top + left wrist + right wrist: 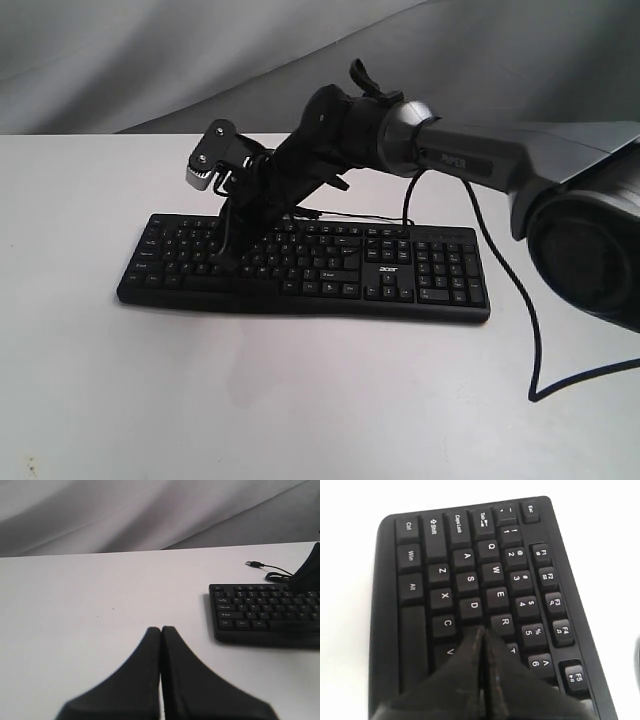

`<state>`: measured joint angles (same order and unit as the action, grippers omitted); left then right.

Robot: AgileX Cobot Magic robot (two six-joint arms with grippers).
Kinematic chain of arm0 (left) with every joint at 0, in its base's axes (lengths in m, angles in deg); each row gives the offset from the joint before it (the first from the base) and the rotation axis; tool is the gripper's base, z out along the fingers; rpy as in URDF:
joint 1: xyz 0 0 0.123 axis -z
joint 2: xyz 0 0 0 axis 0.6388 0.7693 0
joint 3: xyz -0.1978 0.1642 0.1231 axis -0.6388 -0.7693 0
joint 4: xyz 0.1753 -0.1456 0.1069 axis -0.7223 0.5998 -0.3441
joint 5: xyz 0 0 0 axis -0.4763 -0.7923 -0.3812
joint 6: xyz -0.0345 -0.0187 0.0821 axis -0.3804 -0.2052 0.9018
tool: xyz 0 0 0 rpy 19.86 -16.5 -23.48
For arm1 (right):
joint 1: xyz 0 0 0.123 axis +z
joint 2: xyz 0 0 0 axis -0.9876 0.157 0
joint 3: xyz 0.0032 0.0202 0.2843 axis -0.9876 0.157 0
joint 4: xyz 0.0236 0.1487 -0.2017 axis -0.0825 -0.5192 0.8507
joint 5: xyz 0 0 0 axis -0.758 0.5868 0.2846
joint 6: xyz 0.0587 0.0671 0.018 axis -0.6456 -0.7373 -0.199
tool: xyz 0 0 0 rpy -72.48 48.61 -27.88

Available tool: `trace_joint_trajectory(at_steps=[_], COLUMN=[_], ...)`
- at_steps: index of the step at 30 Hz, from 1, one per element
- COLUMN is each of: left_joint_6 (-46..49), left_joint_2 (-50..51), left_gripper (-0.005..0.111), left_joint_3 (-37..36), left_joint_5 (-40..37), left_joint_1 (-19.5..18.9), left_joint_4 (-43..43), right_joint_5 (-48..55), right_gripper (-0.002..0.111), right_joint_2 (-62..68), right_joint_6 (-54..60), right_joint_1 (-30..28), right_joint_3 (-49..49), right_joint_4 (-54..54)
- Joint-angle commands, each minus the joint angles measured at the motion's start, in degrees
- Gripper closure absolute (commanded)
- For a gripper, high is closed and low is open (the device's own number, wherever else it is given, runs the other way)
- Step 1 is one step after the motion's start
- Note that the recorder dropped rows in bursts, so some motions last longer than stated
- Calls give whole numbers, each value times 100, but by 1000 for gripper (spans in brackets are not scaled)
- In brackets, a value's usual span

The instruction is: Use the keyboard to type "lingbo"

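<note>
The keyboard point(430, 265) lay flat on the desk point(300, 400), its long axis running left to right in the exterior view. The right fingers point(465, 655) were pressed together into a single tip. That tip was poised over the left letter block, just beside the D key point(473, 605) and the R key point(504, 622). The key directly beneath was hidden, possibly F. All letters of "lingbo" lay farther along the long axis, toward the number pad. The left fingers point(145, 650), also pressed together, hung over bare desk beyond the keyboard's short end, so the right arm was nearer.
</note>
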<state>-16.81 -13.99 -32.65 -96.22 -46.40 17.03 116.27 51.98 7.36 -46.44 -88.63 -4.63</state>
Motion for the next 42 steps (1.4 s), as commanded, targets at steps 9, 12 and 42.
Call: trace_joint_trajectory(at_steps=[9, 12, 42], left_joint_6=[-12, -12, -12], left_joint_2=[37, 37, 37], left_gripper=[106, 106, 106], left_joint_3=[-28, -28, -28], left_joint_5=[34, 34, 34], left_joint_1=[4, 4, 4], left_joint_4=[21, 21, 21], right_joint_5=[120, 145, 612], right_gripper=[108, 108, 108], right_joint_2=[403, 403, 199], right_joint_6=[-271, -270, -348], right_joint_1=[17, 6, -31], right_joint_3=[-407, -407, -407], right_joint_4=[128, 128, 399])
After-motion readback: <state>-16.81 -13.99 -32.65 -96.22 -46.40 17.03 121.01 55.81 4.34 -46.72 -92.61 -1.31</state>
